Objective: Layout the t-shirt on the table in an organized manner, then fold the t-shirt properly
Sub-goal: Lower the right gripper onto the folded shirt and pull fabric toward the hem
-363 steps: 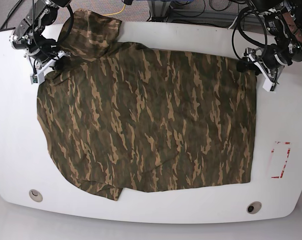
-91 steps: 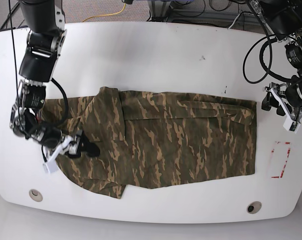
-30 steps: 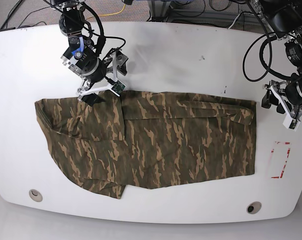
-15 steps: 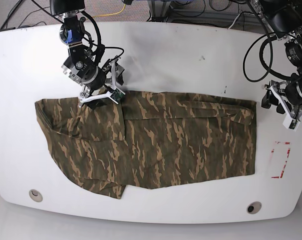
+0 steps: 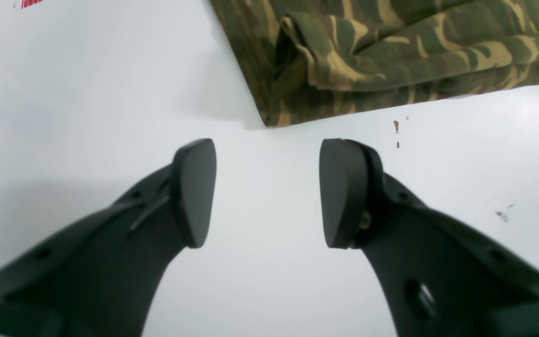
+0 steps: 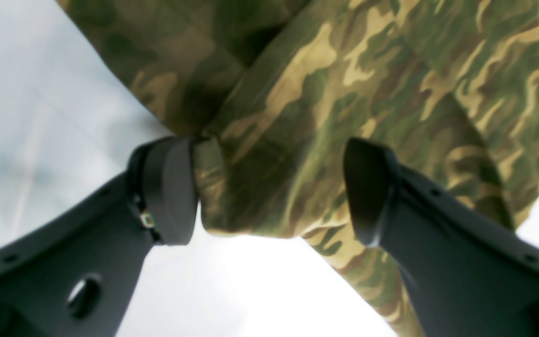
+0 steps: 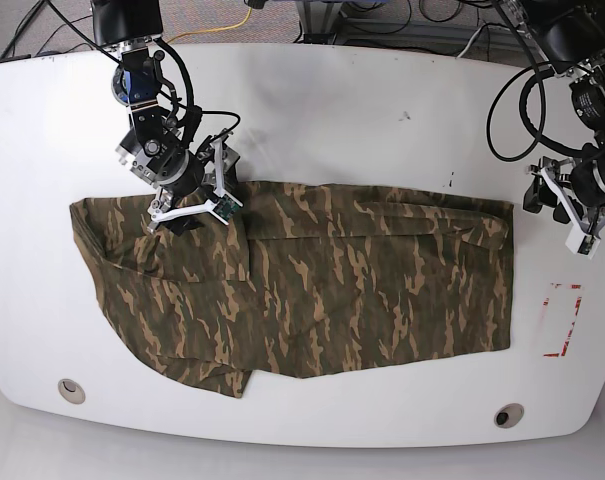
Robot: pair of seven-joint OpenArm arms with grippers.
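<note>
We see the table [image 7: 382, 110], glossy white, with the t-shirt [image 7: 362, 290] lying folded across its middle, and a red outline mark [image 7: 562, 320] at three o'clock.

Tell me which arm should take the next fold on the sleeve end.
Probably right: the right gripper already straddles the t-shirt edge there. The left gripper hangs open over bare table, beside the opposite corner.

Soft matt camouflage cloth, the t-shirt [image 7: 312, 280], lies on my glossy smooth white bench [image 7: 332, 120]; my right hand [image 6: 269, 187] is matt black plastic.
</note>
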